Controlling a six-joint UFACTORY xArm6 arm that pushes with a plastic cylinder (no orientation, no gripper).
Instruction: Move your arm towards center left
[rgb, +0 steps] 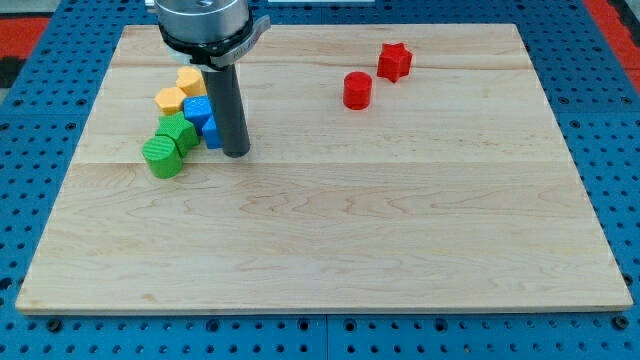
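Observation:
My dark rod comes down from the view's top left, and my tip (236, 153) rests on the wooden board (330, 240). It stands just right of a cluster of blocks, touching or nearly touching the blue blocks (200, 113), one of which is partly hidden behind the rod. Two yellow blocks lie above them, one near the rod (191, 81) and one further left (171, 100). A green cylinder (161, 157) and a second green block (180, 131) lie at the cluster's lower left. A red cylinder (357, 90) and a red star (394, 61) lie apart at the view's upper right.
The board lies on a blue perforated table (30, 180) that shows on all sides. The arm's round grey end (203, 22) hangs over the board's top left edge.

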